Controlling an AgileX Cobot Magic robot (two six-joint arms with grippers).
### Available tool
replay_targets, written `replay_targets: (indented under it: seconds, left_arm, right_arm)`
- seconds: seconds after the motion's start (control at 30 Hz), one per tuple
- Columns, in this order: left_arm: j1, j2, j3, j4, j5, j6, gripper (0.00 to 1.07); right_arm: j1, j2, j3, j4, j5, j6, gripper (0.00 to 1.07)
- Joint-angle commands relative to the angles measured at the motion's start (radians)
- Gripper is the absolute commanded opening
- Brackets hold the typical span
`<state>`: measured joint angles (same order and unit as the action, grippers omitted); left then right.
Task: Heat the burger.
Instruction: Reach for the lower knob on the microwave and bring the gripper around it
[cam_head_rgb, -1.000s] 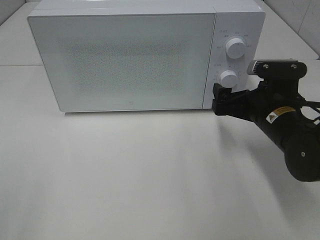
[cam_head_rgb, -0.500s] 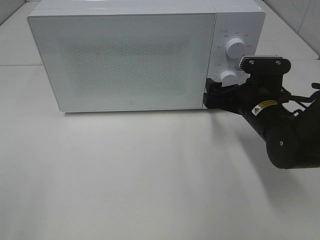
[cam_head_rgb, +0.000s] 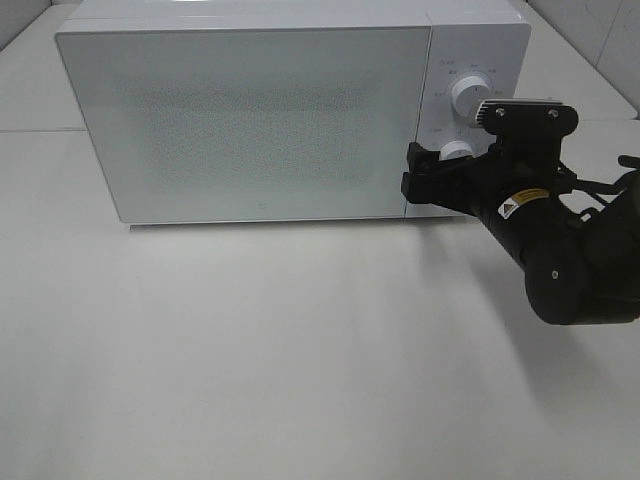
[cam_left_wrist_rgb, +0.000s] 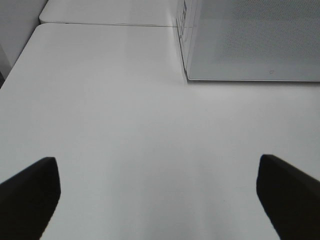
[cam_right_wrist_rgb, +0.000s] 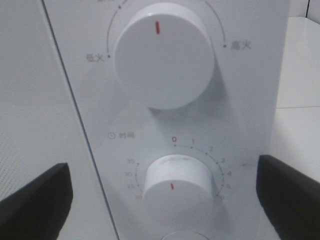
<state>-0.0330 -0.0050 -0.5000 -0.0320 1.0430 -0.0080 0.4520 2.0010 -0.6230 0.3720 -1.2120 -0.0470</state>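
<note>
1. Two grippers are sharing this table (cam_head_rgb: 250, 380), and nearest its front edge the left gripper (cam_left_wrist_rgb: 159, 197) is hanging over bare tabletop with its fingers (cam_left_wrist_rgb: 30, 195) spread wide and nothing between them; it is facing the front left corner of the microwave (cam_left_wrist_rgb: 250, 40), probably waiting out of the way while the other arm is handling the controls
2. Farther in, toward the right edge of the table, the right gripper (cam_head_rgb: 412, 174) is reaching level at the control panel (cam_right_wrist_rgb: 240, 110), its jaws standing wide apart and gripping nothing; they are bracketing the lower knob (cam_right_wrist_rgb: 175, 187) on either side without touching it, which is looking like the line-up for pinching and turning the timer
3. Just beyond the fingertips, the lower knob is showing its red mark at about zero on the minute scale, so I am judging the timer not yet set; the upper knob (cam_right_wrist_rgb: 162, 55) above it is pointing its mark straight up, midway along its power arc
4. Farthest back, the microwave is sitting toward the far edge of the table with its door (cam_head_rgb: 240, 120) lying flush and shut, and the speckled panel is letting nothing show through
5. Nowhere in these views is the burger showing, neither on the table nor in either gripper; with the door shut and the arm lined up on the timer it is most likely sitting inside the microwave, but I cannot tell that from here
</note>
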Motion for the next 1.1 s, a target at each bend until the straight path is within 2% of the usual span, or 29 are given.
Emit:
replay_targets:
  seconds: [0.03,0.3,0.67,0.87,0.93,1.03,1.1]
  left_arm:
    - [0.003,-0.018,0.001,-0.003,-0.008,-0.005,1.00]
    - [0.003,-0.018,0.001,-0.003,-0.008,-0.005,1.00]
    - [0.003,-0.018,0.001,-0.003,-0.008,-0.005,1.00]
    - [0.003,-0.018,0.001,-0.003,-0.008,-0.005,1.00]
    - [0.003,-0.018,0.001,-0.003,-0.008,-0.005,1.00]
    - [0.003,-0.018,0.001,-0.003,-0.008,-0.005,1.00]
    - [0.003,-0.018,0.001,-0.003,-0.008,-0.005,1.00]
  right_arm:
    - [-0.003,0.001,-0.013,-0.005,-0.096,-0.007,0.96]
    - [-0.003,0.020,-0.023,-0.010,-0.096,-0.006,0.96]
    - [-0.003,0.046,-0.052,-0.012,-0.097,0.002,0.89]
    - [-0.003,0.046,-0.052,-0.012,-0.098,0.002,0.84]
    - [-0.003,0.046,-0.052,-0.010,-0.098,0.002,0.78]
    - [-0.003,0.046,-0.052,-0.010,-0.098,0.002,0.76]
    - [-0.003,0.046,-0.052,-0.008,-0.098,0.002,0.71]
